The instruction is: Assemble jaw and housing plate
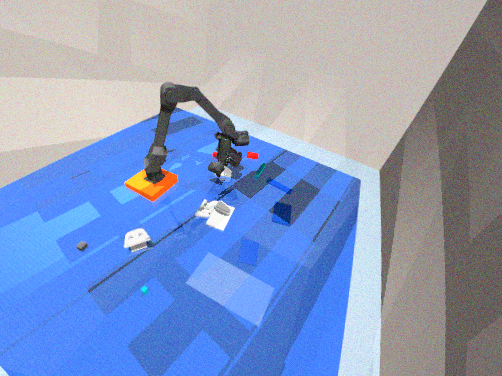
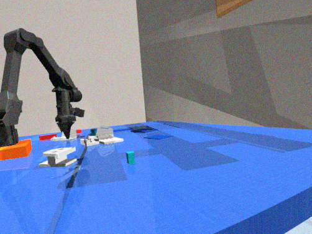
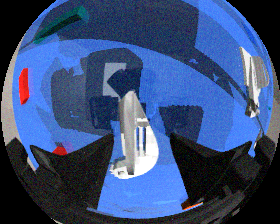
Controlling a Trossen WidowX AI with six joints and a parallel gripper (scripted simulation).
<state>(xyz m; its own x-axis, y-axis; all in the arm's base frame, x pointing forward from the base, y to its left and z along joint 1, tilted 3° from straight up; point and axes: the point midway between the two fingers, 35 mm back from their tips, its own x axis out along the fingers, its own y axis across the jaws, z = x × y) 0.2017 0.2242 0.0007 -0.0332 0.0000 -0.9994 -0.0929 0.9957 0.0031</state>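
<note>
A loose white jaw (image 1: 226, 174) (image 3: 147, 155) with an upright fin lies under my gripper (image 1: 224, 166) (image 2: 68, 136) (image 3: 142, 135). The black fingers are open, one on each side of the jaw, with blue surface showing between each finger and the jaw in the wrist view. The fingertips are low over the table. A white base assembly (image 1: 219, 219) (image 2: 112, 140) (image 3: 247, 65) with a grey-white upright part stands to one side of the gripper. A white plate with two small holes (image 1: 137, 236) (image 2: 60, 151) rests raised on a support, farther off. The pins and gear teeth are too small to make out.
The arm stands on an orange base (image 1: 150, 192) (image 2: 15, 151). Red blocks (image 1: 253, 155) (image 2: 47, 137) (image 3: 24, 86) and a teal bar (image 1: 260, 171) (image 3: 62, 24) lie near the gripper. A small teal block (image 1: 144, 289) (image 2: 130, 157) and a dark block (image 1: 82, 245) lie farther away.
</note>
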